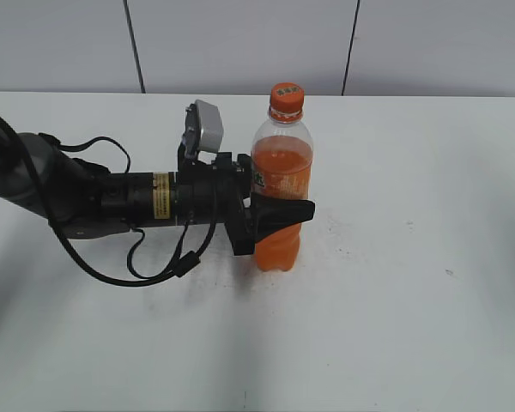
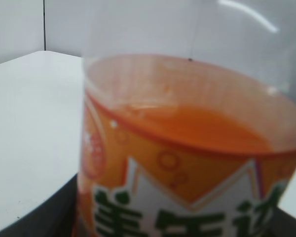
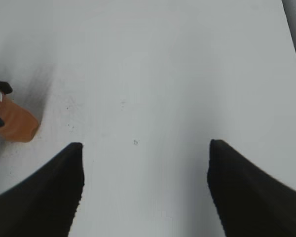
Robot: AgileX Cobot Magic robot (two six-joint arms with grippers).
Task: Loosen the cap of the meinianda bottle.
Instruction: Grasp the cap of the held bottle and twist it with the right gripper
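Note:
The meinianda bottle (image 1: pixel 280 184) is held upright just above the white table, clear plastic with orange liquid and an orange-and-white label. Its orange cap (image 1: pixel 286 98) is on the neck. My left gripper (image 1: pixel 283 212) reaches in from the left and is shut on the bottle's middle. In the left wrist view the bottle (image 2: pixel 187 158) fills the frame and hides the jaws. My right gripper (image 3: pixel 145 168) is open and empty above bare table, out of the exterior view. In the right wrist view the bottle's base (image 3: pixel 15 121) shows at the far left, held by the left gripper's dark fingers.
The white table (image 1: pixel 412 300) spreads around the bottle. A grey panelled wall (image 1: pixel 240 43) runs behind its far edge. The left arm's black body and cables (image 1: pixel 120 206) lie low over the table on the left.

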